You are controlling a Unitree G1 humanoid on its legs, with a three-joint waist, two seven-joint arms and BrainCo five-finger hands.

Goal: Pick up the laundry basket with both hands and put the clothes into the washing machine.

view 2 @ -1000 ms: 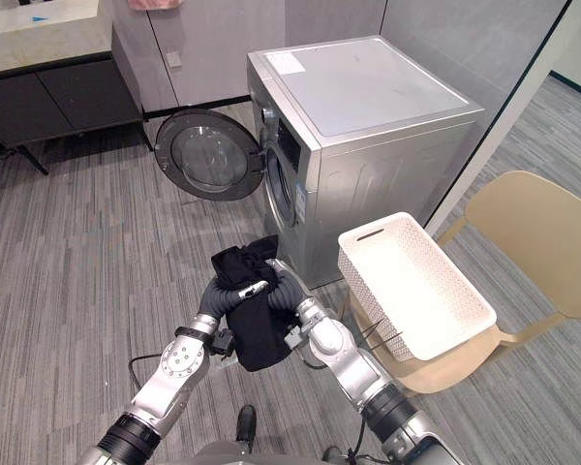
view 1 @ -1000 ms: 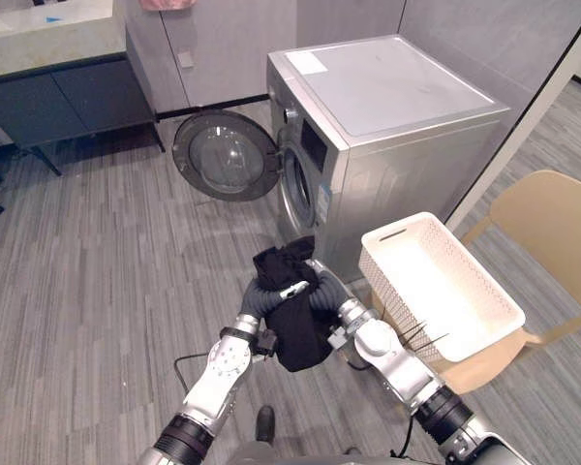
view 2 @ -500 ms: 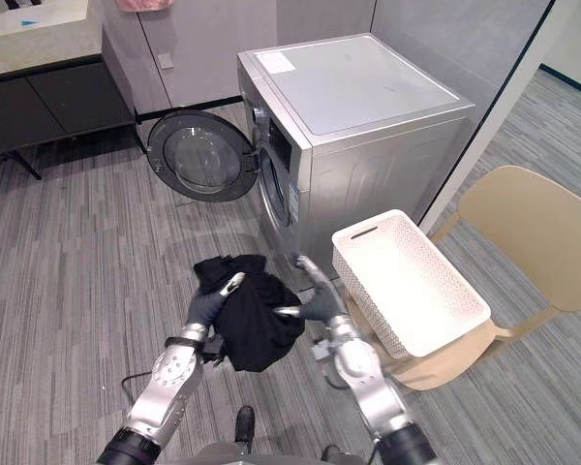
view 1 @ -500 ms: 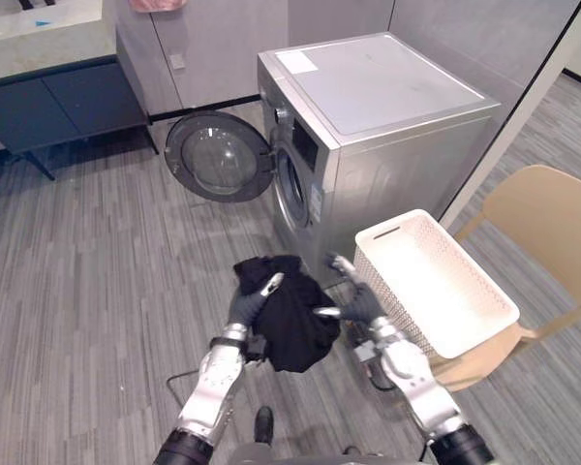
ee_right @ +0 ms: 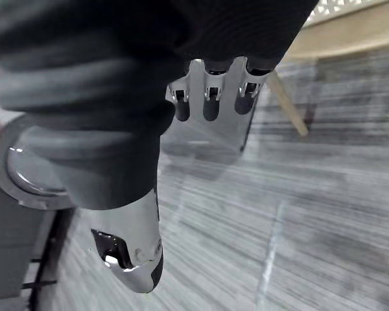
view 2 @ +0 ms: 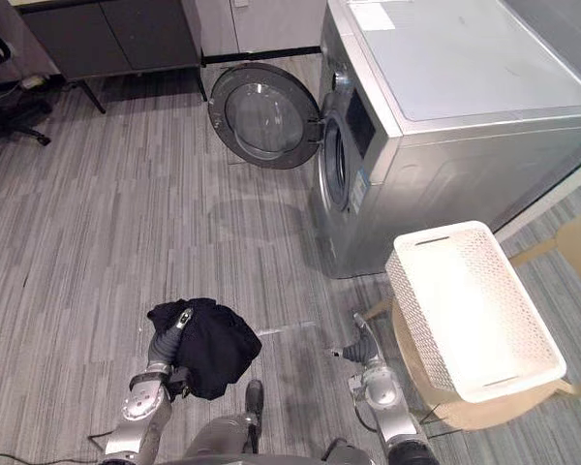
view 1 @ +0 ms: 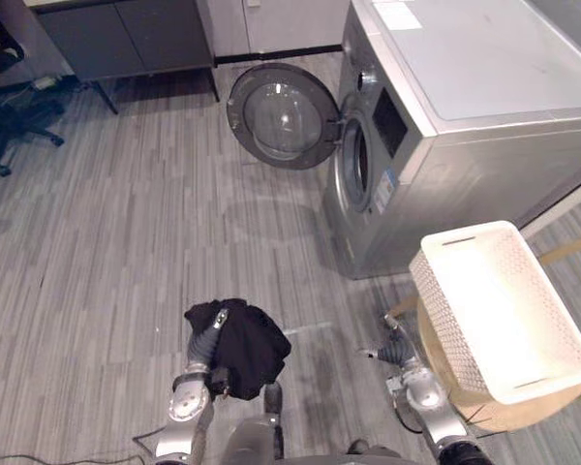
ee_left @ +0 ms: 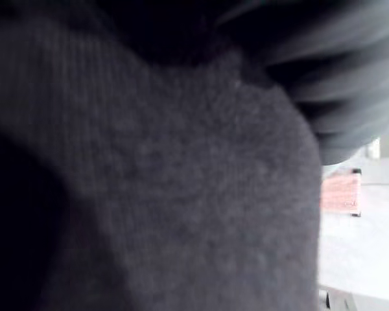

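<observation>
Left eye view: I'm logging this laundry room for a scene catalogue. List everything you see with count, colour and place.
washer: 1, silver-grey, upper right of the floor
washer door: 1, grey rim with glass, swung open at the washer's front
basket: 1, white, on the chair right of the washer
chair: 1, tan, under the basket
clothes: 1 bundle, black, at the left robot hand
cabinet: 1, dark, top left
office chair: 1, black, far left
floor: grey planks
left robot hand: against the clothes
right robot hand: open, holding nothing, low beside the chair
</observation>
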